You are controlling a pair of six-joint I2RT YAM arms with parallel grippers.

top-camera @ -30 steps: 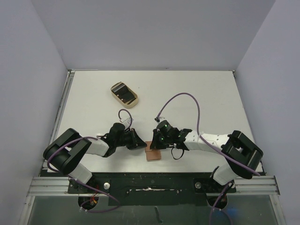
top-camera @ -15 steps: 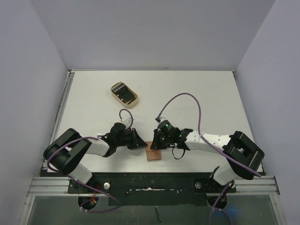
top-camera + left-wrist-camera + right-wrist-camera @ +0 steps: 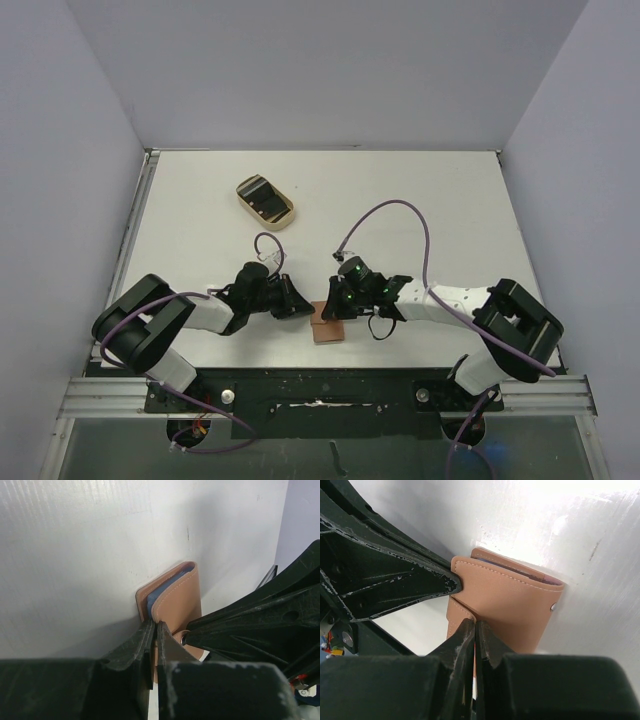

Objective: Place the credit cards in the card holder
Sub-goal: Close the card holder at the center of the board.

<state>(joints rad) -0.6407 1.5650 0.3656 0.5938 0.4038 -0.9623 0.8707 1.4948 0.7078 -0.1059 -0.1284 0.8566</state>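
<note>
Desk: tan tray far left, dark credit cards lying inside, none loaded yet. Card holder at near edge, barely ajar. My left pincer and right pincer each pinch tight on a cover. Opening and loading all remain.

A white counter stands between three plain pale grey walls; a metal rail runs along its near edge.
</note>
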